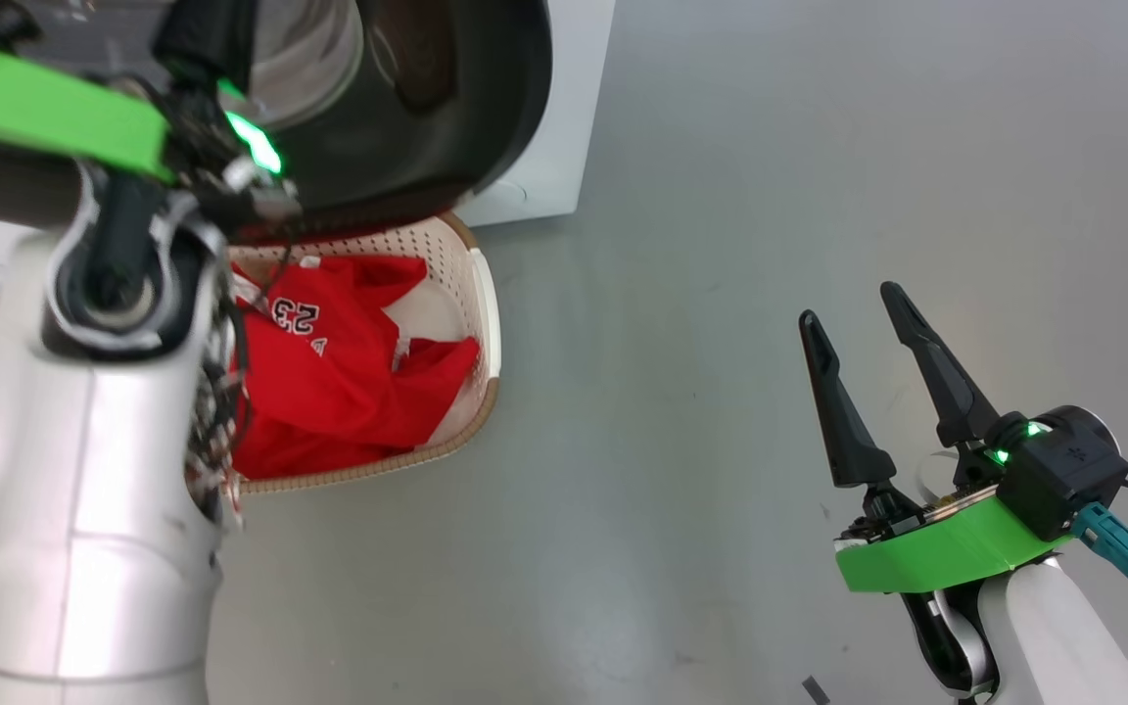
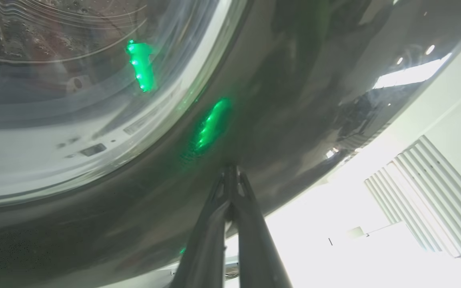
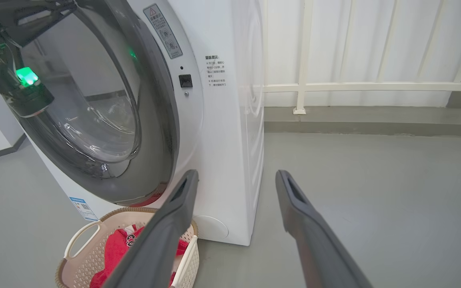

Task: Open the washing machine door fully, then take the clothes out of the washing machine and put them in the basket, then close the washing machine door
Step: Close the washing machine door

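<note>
The left gripper [image 2: 230, 173] is resting its fingertips, drawn tight together with nothing between them, against the glossy black rim of the washing machine door [image 2: 294, 100]. The door seems to be standing slightly ajar from the white washing machine [image 3: 230, 140], though the gap is hard to judge. The red jersey [image 1: 329, 382] is lying in the cream basket [image 1: 489, 304] on the grey floor [image 1: 721, 196], just below the door. The right gripper [image 1: 848, 304] is hovering well apart from them, its fingers spread and empty.
</note>
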Motion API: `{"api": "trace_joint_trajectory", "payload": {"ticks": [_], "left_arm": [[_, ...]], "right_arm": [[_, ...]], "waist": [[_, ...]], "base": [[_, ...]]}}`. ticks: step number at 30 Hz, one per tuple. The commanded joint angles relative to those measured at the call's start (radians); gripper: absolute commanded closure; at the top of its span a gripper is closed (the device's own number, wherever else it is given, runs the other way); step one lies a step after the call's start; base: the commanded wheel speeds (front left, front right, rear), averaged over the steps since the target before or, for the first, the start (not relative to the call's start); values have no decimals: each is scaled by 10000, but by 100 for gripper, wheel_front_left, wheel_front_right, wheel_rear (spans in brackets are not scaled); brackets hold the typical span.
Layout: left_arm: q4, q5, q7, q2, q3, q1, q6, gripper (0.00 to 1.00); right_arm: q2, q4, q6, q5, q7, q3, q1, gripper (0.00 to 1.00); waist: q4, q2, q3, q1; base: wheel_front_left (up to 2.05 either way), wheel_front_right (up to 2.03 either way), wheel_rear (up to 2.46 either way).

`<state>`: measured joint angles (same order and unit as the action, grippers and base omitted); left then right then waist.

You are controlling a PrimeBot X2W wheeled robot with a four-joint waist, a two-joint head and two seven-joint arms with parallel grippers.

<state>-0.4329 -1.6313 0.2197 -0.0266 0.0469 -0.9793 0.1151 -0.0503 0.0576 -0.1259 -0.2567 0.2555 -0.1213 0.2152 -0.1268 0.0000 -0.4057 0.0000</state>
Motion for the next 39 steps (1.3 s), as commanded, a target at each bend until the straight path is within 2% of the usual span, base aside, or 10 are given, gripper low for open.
{"api": "trace_joint_trajectory", "payload": {"ticks": [1,3,4,5,6,10,19,27,31,39], "left_arm": [[365,269,-33,-400,-65,349,121,100],[530,565,-135,-519,49,746,126,96],[613,809,-256,-629,111,943,127,74],[704,1084,-444,-735,155,1133,127,34],[816,1276,-564,-792,205,1317,127,0],[1423,2259,-1073,-1124,502,2088,86,0],[2659,5621,-3008,-2026,1416,3906,-387,0],[3456,7721,-4235,-2542,1878,5448,-1156,0],[3760,8402,-4496,-2690,1942,5977,-1456,0],[4811,10311,-4790,-2889,1664,7513,-2505,0]], "right_arm": [[1,-204,-48,-86,63,-217,138,0],[1,-187,-48,-120,63,-225,98,0],[1,-168,-48,-132,63,-221,80,0],[1,-147,-48,-136,63,-222,61,0],[1,-129,-48,-137,63,-224,41,0],[1,-46,-48,-139,63,-232,-10,0],[1,149,-48,-371,63,-218,-120,0],[1,138,-48,-291,63,-48,-271,0],[1,175,-48,-246,63,-37,-365,0],[1,283,-48,-115,63,120,-661,0]], "waist": [[61,0,169,0],[120,0,316,0],[156,0,393,0],[199,0,468,0],[242,0,543,0],[416,0,861,0],[685,0,1586,0],[689,0,2157,0],[679,0,2386,0],[692,0,2880,0]], "base": [[0,0,0],[0,0,0],[0,0,0],[0,0,0],[0,0,0],[0,0,0],[0,0,0],[0,0,0],[0,0,0],[0,0,0]]}}
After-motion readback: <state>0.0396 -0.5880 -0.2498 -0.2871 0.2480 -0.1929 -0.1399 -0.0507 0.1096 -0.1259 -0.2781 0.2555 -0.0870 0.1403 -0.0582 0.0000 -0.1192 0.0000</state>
